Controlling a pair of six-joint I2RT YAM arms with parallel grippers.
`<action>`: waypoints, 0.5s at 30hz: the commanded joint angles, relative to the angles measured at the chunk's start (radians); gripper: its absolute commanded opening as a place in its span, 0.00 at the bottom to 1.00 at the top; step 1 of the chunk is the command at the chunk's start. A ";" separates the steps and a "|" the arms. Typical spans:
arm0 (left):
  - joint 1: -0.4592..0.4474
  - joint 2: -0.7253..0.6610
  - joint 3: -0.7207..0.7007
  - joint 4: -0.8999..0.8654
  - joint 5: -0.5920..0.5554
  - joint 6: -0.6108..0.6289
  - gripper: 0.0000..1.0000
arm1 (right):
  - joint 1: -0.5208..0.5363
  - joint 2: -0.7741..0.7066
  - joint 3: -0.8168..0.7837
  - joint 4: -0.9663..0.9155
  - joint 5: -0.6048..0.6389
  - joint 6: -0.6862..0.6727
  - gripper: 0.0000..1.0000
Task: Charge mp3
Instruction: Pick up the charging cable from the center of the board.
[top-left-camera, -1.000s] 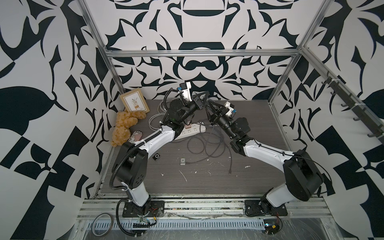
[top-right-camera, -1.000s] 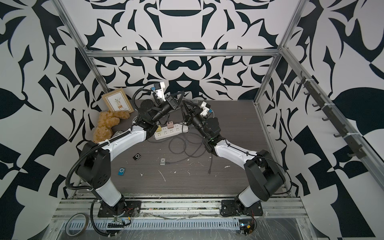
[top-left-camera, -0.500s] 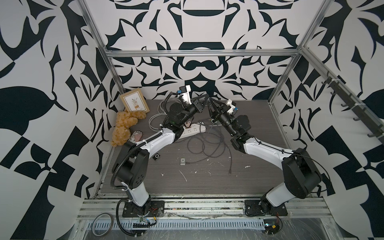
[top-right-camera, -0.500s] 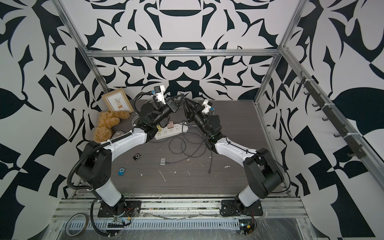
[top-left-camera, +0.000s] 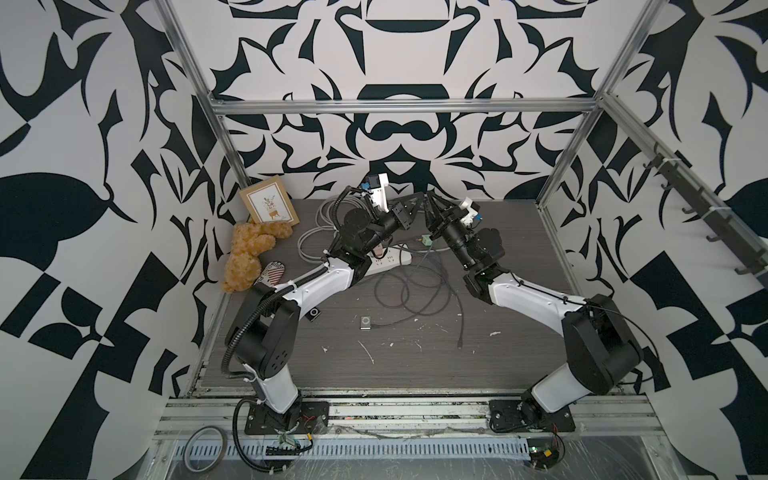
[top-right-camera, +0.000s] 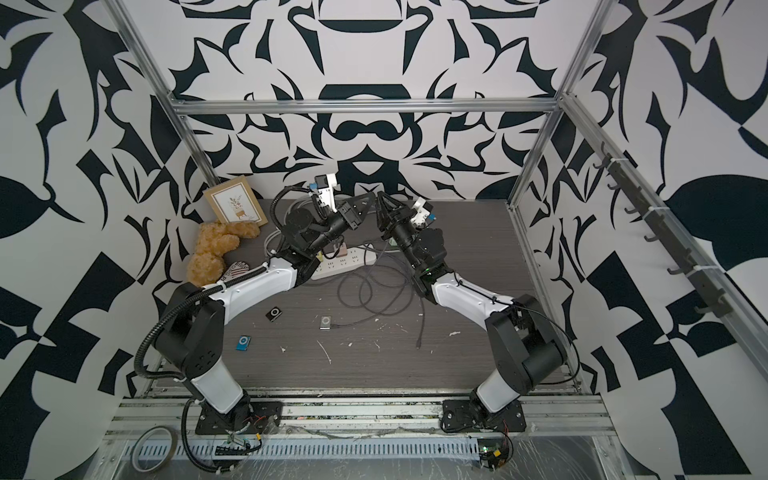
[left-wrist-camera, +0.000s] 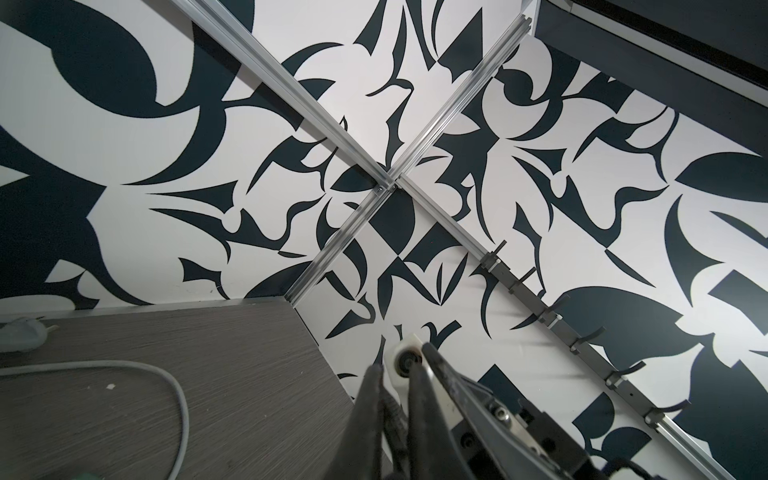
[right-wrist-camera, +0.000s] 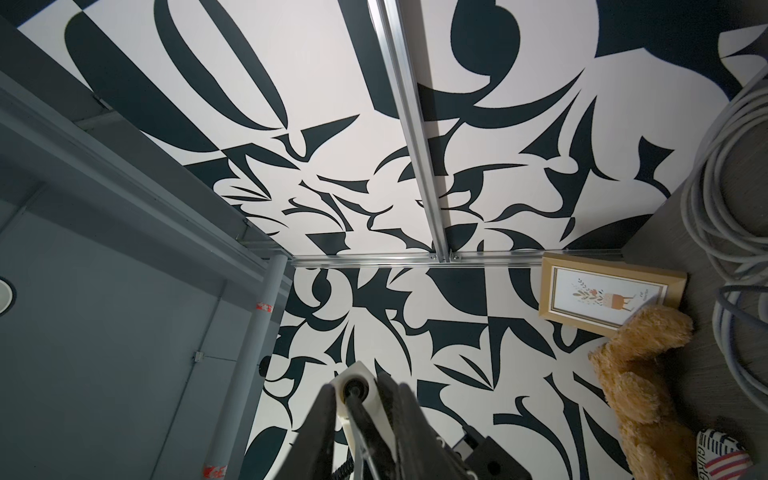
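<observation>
Right arm has moved slightly back since a second ago. The right gripper (top-right-camera: 384, 199) is now almost tip-to-tip with the left gripper (top-right-camera: 368, 198), both raised over the rear of the grey wood-grain table (top-left-camera: 415, 374). Right jaws are narrower than before; left arm barely shifted.

Left fingers (left-wrist-camera: 370, 399) are pressed almost together, closed; can't tell if anything thin is pinched. Right fingers (right-wrist-camera: 322, 419) are part-way apart with a thin dark line in the gap; gripping or not, can't tell.

The small silver square mp3 player (top-left-camera: 365, 322) lies flat mid-table, well apart from both grippers. A thin dark cable (top-right-camera: 353, 324) reaches its side; plugged or not is unclear. The black mp3 player (top-left-camera: 314, 313) sits near the left arm, and the blue mp3 player (top-right-camera: 242, 343) is nearer the front edge. The white power strip (top-left-camera: 390, 262) lies under the left arm's wrist.
</observation>
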 joint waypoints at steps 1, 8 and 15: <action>0.006 -0.015 0.017 0.036 -0.005 0.027 0.00 | 0.013 -0.051 -0.017 0.002 -0.003 0.004 0.32; 0.024 0.022 0.071 0.035 0.005 0.031 0.00 | 0.055 -0.114 -0.092 -0.015 0.023 0.008 0.35; 0.019 0.029 0.067 0.056 0.015 0.023 0.00 | 0.054 -0.095 -0.089 0.000 0.033 0.012 0.36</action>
